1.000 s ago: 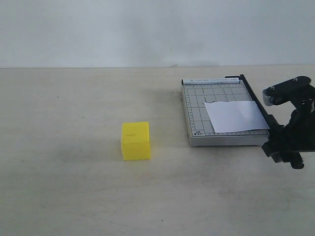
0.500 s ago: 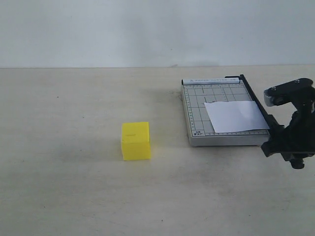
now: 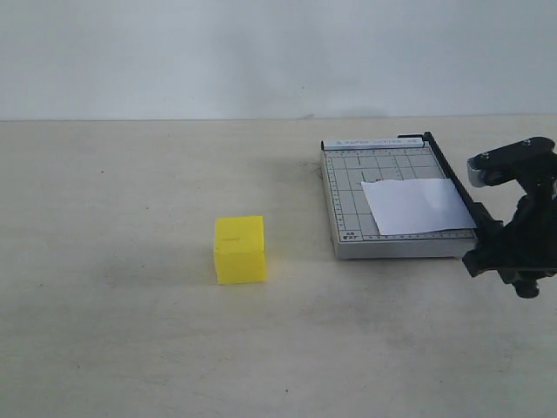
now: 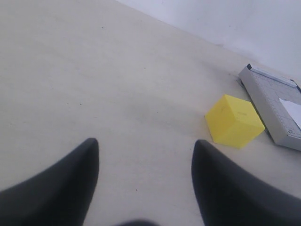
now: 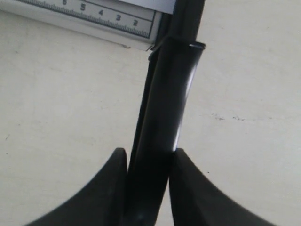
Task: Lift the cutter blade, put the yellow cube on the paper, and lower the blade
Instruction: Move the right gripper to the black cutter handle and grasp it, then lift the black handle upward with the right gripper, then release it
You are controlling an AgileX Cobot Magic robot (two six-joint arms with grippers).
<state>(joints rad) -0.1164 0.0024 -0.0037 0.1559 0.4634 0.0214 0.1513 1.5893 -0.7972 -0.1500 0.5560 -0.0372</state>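
Note:
The yellow cube (image 3: 239, 249) (image 4: 233, 121) stands on the table, left of the grey trimmer board (image 3: 348, 187) (image 4: 270, 89). The white paper (image 3: 416, 206) (image 4: 292, 106) lies flat on the board's right part. Along the board's right edge lies the cutter blade (image 3: 449, 174), lowered. Its thick black handle (image 5: 167, 103) juts past the board's near corner, and my right gripper (image 3: 493, 252) (image 5: 148, 153) is shut on it, a finger on each side. My left gripper (image 4: 146, 143) is open over bare table, short of the cube and apart from it; it does not show in the exterior view.
A pale wall stands behind the table's far edge. The tabletop (image 3: 113, 261) is light and plain, with the right arm's body (image 3: 522, 200) beside the trimmer at the right border.
The right arm's wrist has shifted slightly to the right. The blade, cube and paper have not moved.

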